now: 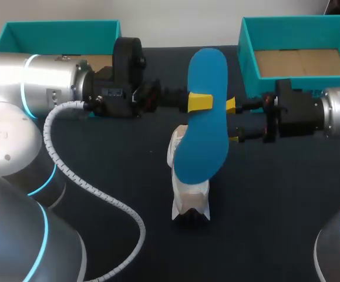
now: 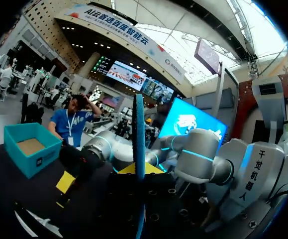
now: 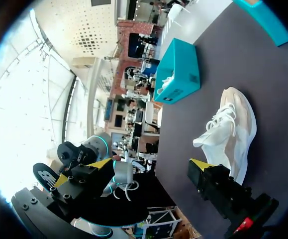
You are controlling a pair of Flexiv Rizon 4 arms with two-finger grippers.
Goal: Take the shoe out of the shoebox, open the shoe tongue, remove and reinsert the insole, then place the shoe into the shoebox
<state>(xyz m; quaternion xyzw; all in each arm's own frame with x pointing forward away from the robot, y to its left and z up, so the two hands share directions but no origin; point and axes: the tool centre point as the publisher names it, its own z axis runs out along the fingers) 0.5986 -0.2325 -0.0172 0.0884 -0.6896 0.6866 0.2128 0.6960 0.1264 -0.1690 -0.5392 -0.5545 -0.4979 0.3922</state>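
A blue insole [image 1: 208,117] hangs flat above the table's middle, with my left gripper [image 1: 200,101] shut on its edge. The left wrist view shows the insole [image 2: 139,129] edge-on between the yellow tips. Under it a white sneaker [image 1: 188,197] stands upright on the dark table, also in the right wrist view [image 3: 231,124]. My right gripper [image 1: 233,122] is open just beside the insole's right edge, holding nothing. A teal shoebox [image 1: 249,53] with a brown floor stands at the back right.
A second teal box [image 1: 58,28] stands at the back left, behind my left arm. A grey corrugated cable [image 1: 93,188] trails from the left arm over the table. Bare dark tabletop [image 1: 275,205] lies at the front right of the shoe.
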